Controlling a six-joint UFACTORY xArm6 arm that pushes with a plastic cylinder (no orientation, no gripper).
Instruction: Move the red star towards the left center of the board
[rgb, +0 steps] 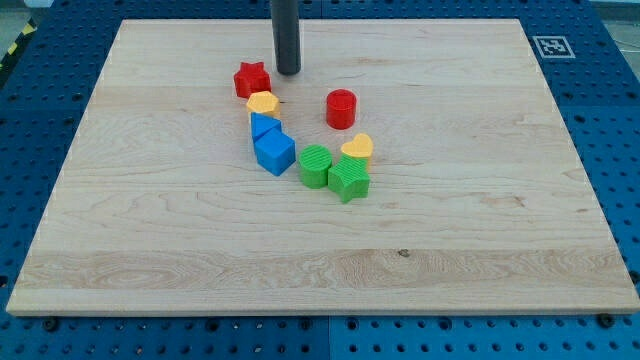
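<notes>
The red star (252, 80) lies on the wooden board (150, 200), left of the board's centre and towards the view's top. My tip (288, 72) stands just to the right of the red star, a small gap apart. A yellow hexagon-like block (262, 103) sits right below the star, touching it or nearly so.
Below the yellow block are a small blue block (264, 125) and a blue cube (274, 153). A red cylinder (341, 108) stands to the right. A yellow heart (357, 148), a green cylinder (315, 166) and a green star (349, 180) cluster at the centre.
</notes>
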